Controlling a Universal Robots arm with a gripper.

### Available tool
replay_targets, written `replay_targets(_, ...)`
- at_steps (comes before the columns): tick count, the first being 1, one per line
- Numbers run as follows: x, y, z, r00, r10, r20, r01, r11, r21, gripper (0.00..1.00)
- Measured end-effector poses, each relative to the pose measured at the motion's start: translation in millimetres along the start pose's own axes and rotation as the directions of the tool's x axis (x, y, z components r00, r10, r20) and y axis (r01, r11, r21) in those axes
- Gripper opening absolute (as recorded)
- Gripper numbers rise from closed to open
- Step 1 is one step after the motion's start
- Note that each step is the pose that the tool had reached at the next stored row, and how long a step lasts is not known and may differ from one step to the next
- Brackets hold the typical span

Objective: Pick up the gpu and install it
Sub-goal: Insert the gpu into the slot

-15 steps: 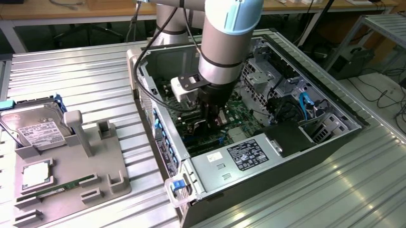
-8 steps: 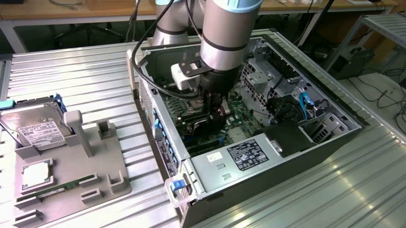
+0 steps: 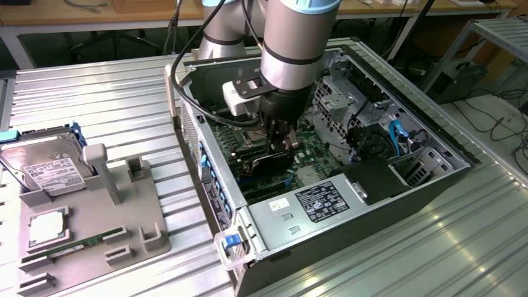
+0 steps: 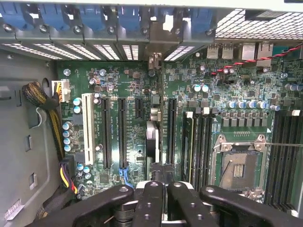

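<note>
The gpu point(image 3: 268, 164) stands as a thin dark card on the motherboard inside the open PC case point(image 3: 458, 154). In the wrist view I see the gpu point(image 4: 151, 139) edge-on. It runs from its bracket end at the case's rear slots toward my black fingers point(image 4: 149, 203). My gripper point(image 3: 283, 142) reaches down into the case right over the card's upper edge. The gripper point(image 4: 163, 198) is shut, fingers pressed together just above the card's near end. Whether the fingers touch the card I cannot tell.
Long black expansion slots point(image 4: 106, 132) and an empty CPU socket point(image 4: 239, 163) flank the card. Cable bundles point(image 4: 42, 101) lie by the case wall. Outside, a grey fixture point(image 3: 136, 229) holds a hard drive point(image 3: 46, 164), a processor point(image 3: 47, 226) and a green RAM stick point(image 3: 78, 242).
</note>
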State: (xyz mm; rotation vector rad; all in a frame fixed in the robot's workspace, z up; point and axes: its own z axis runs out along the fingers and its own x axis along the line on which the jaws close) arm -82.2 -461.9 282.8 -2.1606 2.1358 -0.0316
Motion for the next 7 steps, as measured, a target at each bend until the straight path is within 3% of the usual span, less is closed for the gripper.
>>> replay_targets(7, 0.0, 0.0, 0.0, 1.0, 0.0, 0.0, 0.0, 1.0, 0.0, 0.11)
